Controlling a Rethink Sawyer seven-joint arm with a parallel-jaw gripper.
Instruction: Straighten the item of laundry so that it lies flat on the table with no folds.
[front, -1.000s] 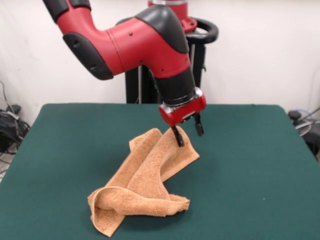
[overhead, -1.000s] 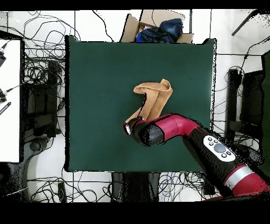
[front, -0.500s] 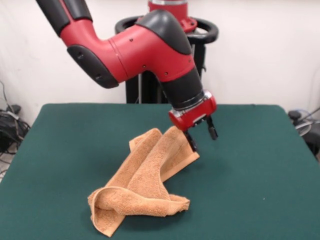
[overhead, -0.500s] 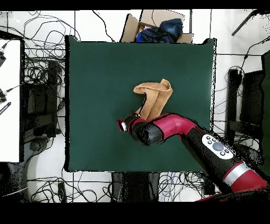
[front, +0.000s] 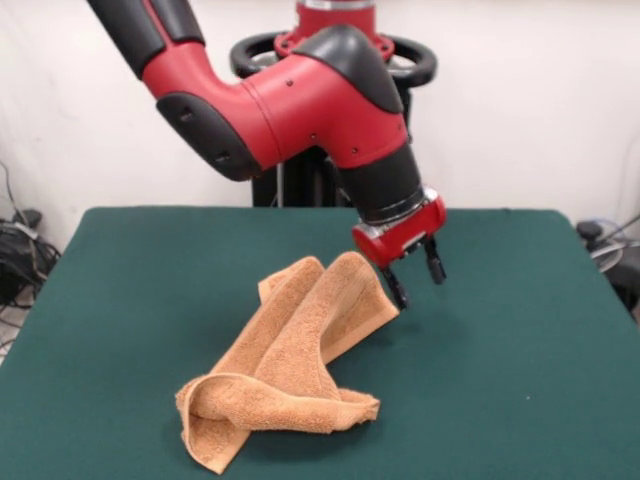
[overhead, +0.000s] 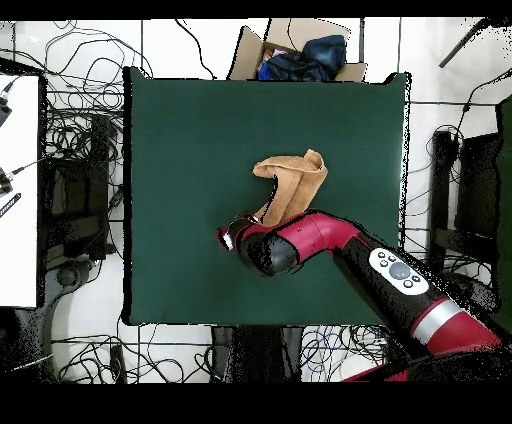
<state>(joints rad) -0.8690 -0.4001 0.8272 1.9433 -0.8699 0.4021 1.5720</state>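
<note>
The gripper (front: 416, 277) hung with its two black fingers (front: 397, 290) spread apart and nothing between them, tips clear of the table (front: 520, 330). The towel (front: 295, 355) lay bunched and folded on the green top, its raised far corner just beside the finger nearer to it; contact between that finger and the cloth could not be confirmed from the front view. From the jaws the cloth ran away in a ridge to a rolled heap at its other end. A border band showed along the edge near the gripper; no tag could be made out.

In the overhead view the arm (overhead: 330, 240) covered the towel (overhead: 290, 185) end nearest the jaws (the gripper (overhead: 232, 237) itself showed only as a small red and pale tip). A cardboard box (overhead: 296, 52) with dark blue cloth sat beyond the table (overhead: 180, 150), partly cut off by the top edge.
</note>
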